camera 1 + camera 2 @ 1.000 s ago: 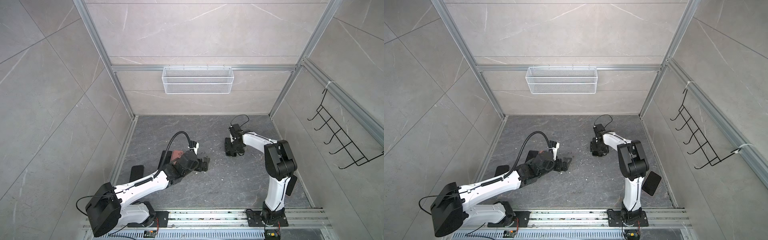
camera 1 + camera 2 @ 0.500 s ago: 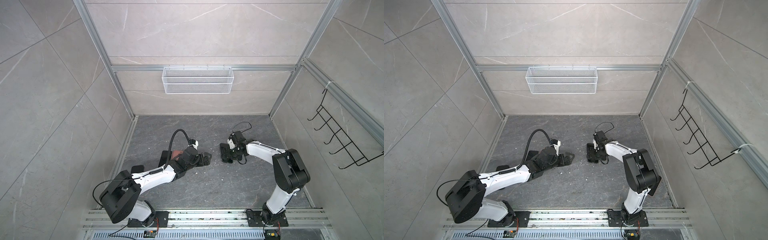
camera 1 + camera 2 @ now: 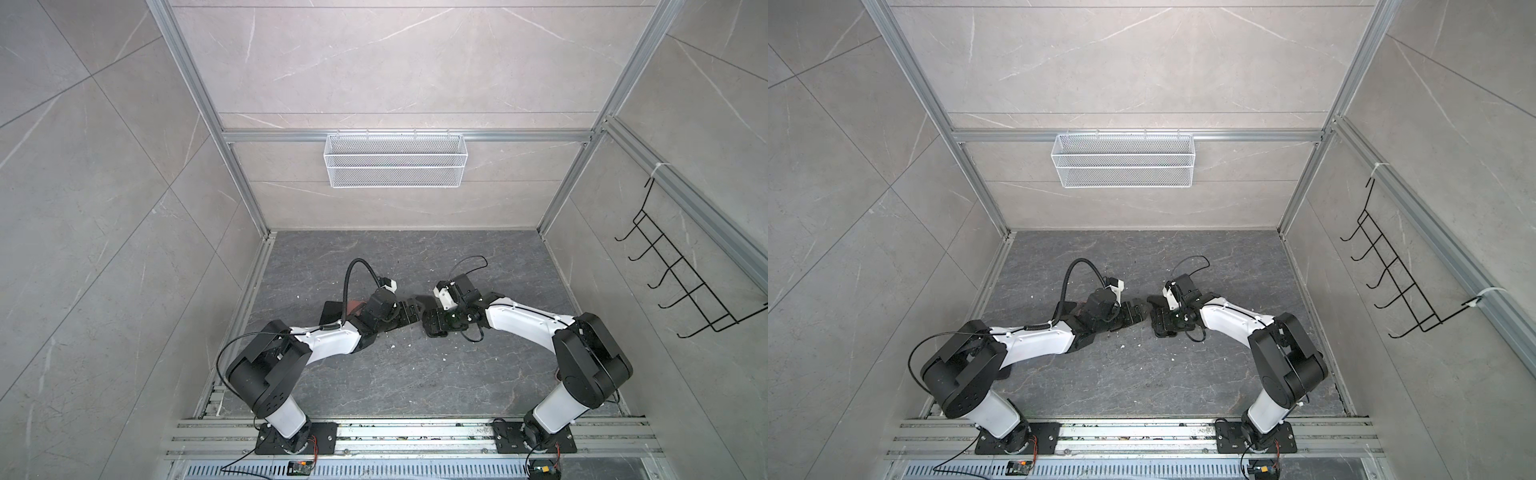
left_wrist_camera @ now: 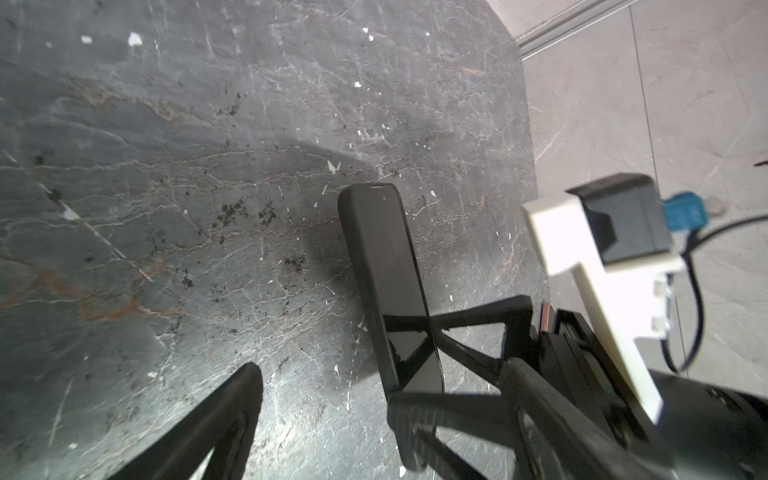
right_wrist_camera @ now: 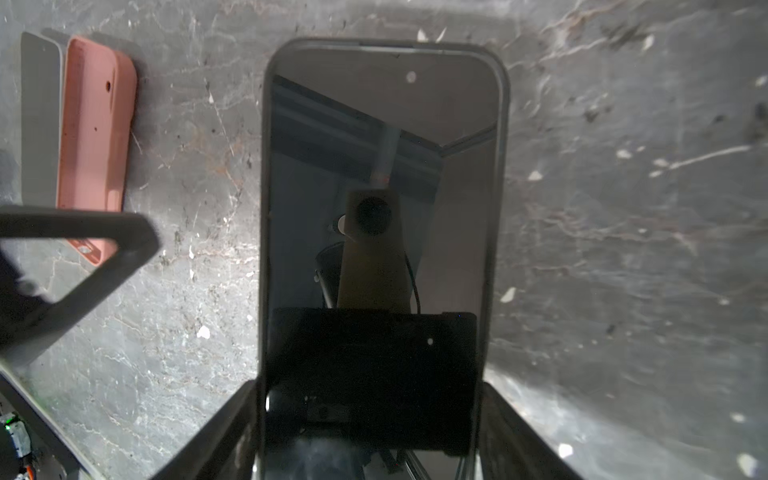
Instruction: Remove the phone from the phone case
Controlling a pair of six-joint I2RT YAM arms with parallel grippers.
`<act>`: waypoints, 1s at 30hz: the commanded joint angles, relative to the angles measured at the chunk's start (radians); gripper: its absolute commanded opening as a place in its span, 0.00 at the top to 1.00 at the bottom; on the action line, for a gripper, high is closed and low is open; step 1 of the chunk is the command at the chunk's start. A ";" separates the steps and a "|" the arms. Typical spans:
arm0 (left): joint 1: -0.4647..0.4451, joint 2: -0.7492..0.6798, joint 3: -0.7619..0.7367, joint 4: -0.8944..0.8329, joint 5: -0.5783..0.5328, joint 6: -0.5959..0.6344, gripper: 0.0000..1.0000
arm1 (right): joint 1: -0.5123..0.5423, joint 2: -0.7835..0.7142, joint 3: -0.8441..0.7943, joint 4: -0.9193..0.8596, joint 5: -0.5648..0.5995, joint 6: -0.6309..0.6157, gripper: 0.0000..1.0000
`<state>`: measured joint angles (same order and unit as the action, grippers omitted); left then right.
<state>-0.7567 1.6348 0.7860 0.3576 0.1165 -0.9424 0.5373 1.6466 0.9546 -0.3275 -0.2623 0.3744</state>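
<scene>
Right fingers (image 5: pixel 224 436): they clamp the phone (image 5: pixel 382 166) by its two long sides, at the end nearest the wrist, so the gap between them is as wide as the phone.
Left fingers (image 4: pixel 232 415): spread wide, nothing between them; they hang low over the bench (image 4: pixel 166 166).
Phone: held in the right fingers near the middle of the bench, its dark screen turned to the right wrist camera. In the left wrist view it (image 4: pixel 382 257) is seen almost from the edge.
Dark case (image 5: pixel 503 174): a dark rim runs around the screen; it looks like the case and sits on the phone.
Phone and left fingers: one left finger (image 5: pixel 104 245) is just beside the phone, with a gap of bare bench between them.
Far end of phone: I cannot tell if it touches the bench.
Pink case (image 5: pixel 95 137): lies flat on the bench beside the phone, well apart from it, partly behind the left finger.
Grey piece (image 5: pixel 41 116): flat, pale, lies along the pink case.
Wire basket (image 3: pixel 395 176): white, hangs on the back wall in both top views.
</scene>
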 commanded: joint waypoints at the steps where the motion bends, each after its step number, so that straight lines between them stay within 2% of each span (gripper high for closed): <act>1: 0.008 0.027 0.030 0.072 0.029 -0.055 0.09 | 0.019 -0.047 -0.019 0.063 -0.029 0.024 0.85; 7: 0.019 0.073 0.016 0.130 0.034 -0.121 0.11 | 0.037 -0.089 -0.057 0.108 -0.070 0.043 0.87; 14: 0.023 0.114 0.015 0.200 0.059 -0.157 0.23 | 0.065 -0.112 -0.083 0.132 -0.106 0.052 0.87; 21: 0.028 0.122 0.000 0.230 0.063 -0.164 0.44 | 0.081 -0.116 -0.093 0.147 -0.117 0.061 0.89; 30: 0.038 0.102 -0.033 0.241 0.063 -0.160 0.89 | 0.086 -0.119 -0.102 0.154 -0.109 0.072 0.90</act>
<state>-0.7235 1.7576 0.7597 0.5636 0.1734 -1.1225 0.6151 1.5684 0.8661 -0.2245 -0.3607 0.4362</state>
